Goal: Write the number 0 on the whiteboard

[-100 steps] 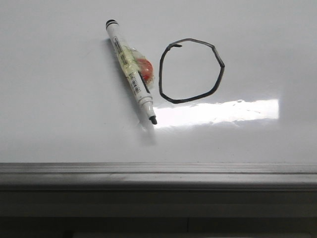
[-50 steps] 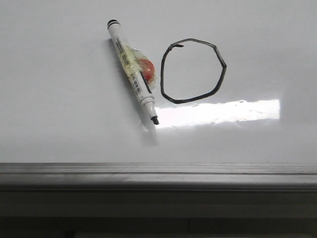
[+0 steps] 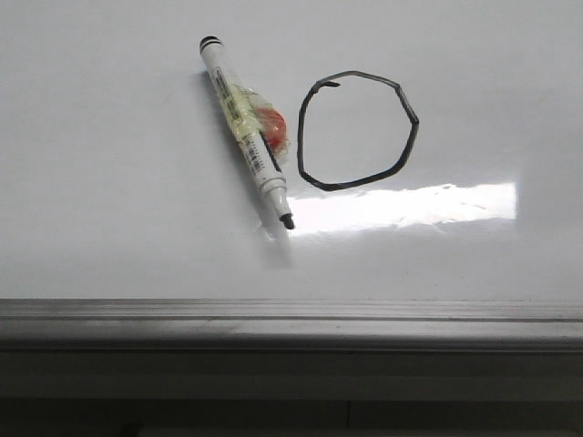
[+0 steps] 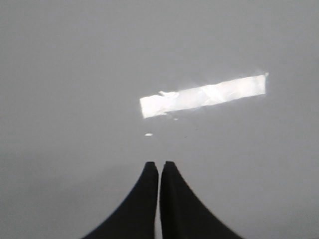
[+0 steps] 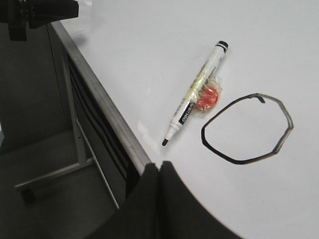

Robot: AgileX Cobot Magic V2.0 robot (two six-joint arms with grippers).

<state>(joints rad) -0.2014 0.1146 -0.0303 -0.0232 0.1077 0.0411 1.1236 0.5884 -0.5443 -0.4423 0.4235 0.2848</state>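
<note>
The front camera faces the whiteboard [image 3: 109, 228] closely; the right wrist looks down obliquely, sharing the marker [image 3: 244, 129] and number 0 [image 3: 357, 130]; the left wrist sees only glare [image 4: 202, 95].

The whiteboard [image 3: 109, 228] shows a smooth, glossy white face, shiny enough to throw back a bright bar of glare. Along its lower edge the ledge [image 3: 291, 320] looks like brushed grey metal, duller, with fine lengthwise lines. The marker [image 3: 246, 130] has a smooth white plastic barrel with a black plastic end cap, and clear, shiny, crinkled tape wraps its middle over a red piece [image 3: 271, 125] whose material I can't tell. The number 0 [image 3: 357, 130] is matt black ink, slightly uneven in density. Both grippers' fingers [image 5: 164, 199] look matt black, smooth, likely plastic or rubber.
</note>
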